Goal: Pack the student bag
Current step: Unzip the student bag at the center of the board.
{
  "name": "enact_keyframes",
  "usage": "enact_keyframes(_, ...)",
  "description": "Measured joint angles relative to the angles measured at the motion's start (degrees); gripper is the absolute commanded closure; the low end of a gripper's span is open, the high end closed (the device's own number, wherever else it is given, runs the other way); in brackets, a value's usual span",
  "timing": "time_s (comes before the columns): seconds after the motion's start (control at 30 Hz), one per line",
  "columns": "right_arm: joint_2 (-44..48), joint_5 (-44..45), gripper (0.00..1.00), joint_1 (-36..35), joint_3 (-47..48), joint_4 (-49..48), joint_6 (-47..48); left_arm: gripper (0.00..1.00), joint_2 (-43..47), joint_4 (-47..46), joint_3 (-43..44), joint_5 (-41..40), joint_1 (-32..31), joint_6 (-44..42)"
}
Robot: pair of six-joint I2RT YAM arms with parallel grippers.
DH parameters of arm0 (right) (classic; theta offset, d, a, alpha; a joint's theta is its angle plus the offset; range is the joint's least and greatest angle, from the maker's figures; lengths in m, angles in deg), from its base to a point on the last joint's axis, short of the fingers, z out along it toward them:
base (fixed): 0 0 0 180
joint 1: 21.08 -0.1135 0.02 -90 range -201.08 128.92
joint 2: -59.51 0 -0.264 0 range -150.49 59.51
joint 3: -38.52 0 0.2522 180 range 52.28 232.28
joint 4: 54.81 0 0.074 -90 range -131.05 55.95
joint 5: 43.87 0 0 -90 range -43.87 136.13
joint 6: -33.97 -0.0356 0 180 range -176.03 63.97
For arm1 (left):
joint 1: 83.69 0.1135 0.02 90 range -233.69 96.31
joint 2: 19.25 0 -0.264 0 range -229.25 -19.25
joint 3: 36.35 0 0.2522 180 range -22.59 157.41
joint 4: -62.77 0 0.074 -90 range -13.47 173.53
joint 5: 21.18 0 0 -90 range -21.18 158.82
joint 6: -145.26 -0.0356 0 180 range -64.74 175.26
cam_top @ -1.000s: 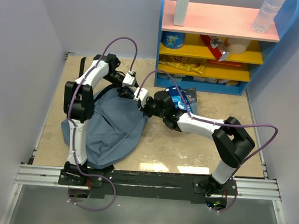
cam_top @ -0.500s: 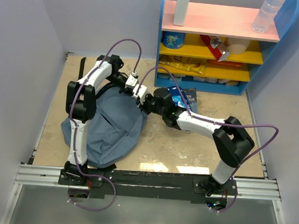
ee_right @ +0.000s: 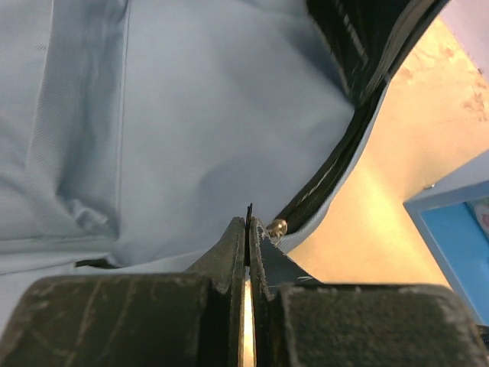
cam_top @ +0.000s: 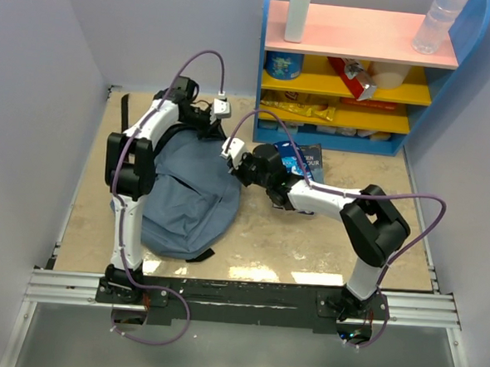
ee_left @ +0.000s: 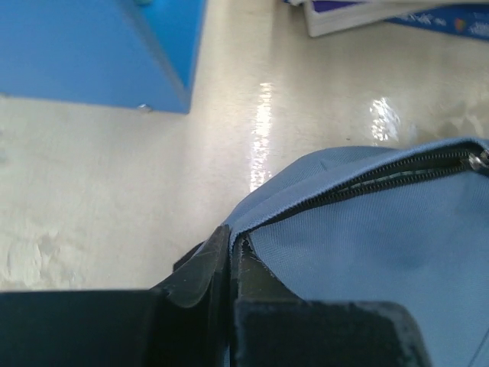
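Beige tabletop [cam_top: 300, 237] carries the student bag [cam_top: 185, 205], lying left of centre. Its rim is clamped in the left gripper [ee_left: 229, 248], while the right gripper [ee_right: 248, 229] pinches the zipper pull [ee_right: 273, 227]. Best to hold that rim taut and draw along the teeth.

Bare tabletop [cam_top: 291, 240] lies open right of the student bag [cam_top: 185, 205]; the blue shelf unit [cam_top: 354, 32] and a book [cam_top: 311, 161] crowd the far right corner

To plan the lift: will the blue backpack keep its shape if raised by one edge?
Probably not: the student bag is creased soft fabric, so it should sag. The left tool pinches only its thin edge, which may slip. It lies rather flat, so probably light.
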Motion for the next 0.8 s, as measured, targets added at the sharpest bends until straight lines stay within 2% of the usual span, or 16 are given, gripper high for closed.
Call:
enact_keyframes(0.13,-0.09,0.42,1.0,0.02,-0.44,-0.96,0.0,1.0,0.31,-3.58,-0.9,0.7,1.25,8.5)
enact_keyframes(0.37,-0.07,0.35,1.0,-0.39,-1.51,-1.97,-1.11,1.0,3.87,-6.67,-5.7,3.06,2.93,14.45)
enact_keyframes(0.67,-0.04,4.44,1.0,-8.96,-4.68,-4.39,-5.03,1.0,4.83,-8.72,-6.47,4.7,2.78,22.97)
enact_keyframes(0.8,-0.04,6.08,1.0,-10.38,-6.32,-5.84,-8.61,1.0,4.87,-9.31,-7.45,5.14,1.86,25.33)
